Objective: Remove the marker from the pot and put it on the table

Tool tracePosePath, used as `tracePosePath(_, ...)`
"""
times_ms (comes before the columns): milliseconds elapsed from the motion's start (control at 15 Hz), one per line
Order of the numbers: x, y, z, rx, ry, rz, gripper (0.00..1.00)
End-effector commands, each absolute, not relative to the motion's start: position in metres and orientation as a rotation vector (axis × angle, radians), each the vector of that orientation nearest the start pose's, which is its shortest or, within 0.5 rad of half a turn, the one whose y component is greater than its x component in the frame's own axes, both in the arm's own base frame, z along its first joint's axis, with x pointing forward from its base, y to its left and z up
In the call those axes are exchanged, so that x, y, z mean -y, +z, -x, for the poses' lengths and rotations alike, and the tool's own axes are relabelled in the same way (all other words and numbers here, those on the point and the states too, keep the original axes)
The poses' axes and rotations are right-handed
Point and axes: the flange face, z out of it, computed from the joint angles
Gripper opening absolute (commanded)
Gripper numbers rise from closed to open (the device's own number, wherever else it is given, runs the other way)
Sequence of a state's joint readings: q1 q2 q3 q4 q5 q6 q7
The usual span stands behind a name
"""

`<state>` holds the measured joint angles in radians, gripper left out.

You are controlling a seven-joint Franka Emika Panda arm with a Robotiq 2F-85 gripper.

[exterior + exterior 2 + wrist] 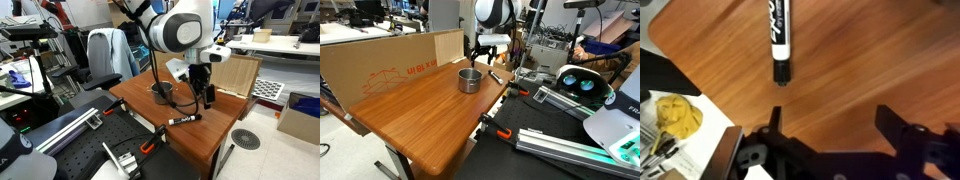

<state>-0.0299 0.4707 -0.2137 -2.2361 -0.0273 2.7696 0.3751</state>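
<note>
The white marker with a black label and cap lies flat on the reddish-brown table (865, 60), just beyond my fingertips in the wrist view. It shows in both exterior views (184, 120) (495, 76), near the table edge. The silver-grey pot (469, 79) stands on the table beside it and is partly hidden behind my arm in an exterior view (161, 93). My gripper (830, 118) is open and empty, hovering above the table near the marker (206, 95) (480, 52).
A pale board (380, 60) (236, 72) stands along the table's far side. Orange clamps (500, 132) (148, 147) sit on the black surface beside the table. A round grey floor disc (245, 138) lies beside the table. A yellow object (675, 115) sits below the table edge.
</note>
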Motion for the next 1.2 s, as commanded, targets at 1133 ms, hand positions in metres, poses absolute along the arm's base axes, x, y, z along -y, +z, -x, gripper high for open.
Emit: tracePosePath(1133, 0.097, 0.274, -0.54, -0.836, -0.292, 3.094, 1.0)
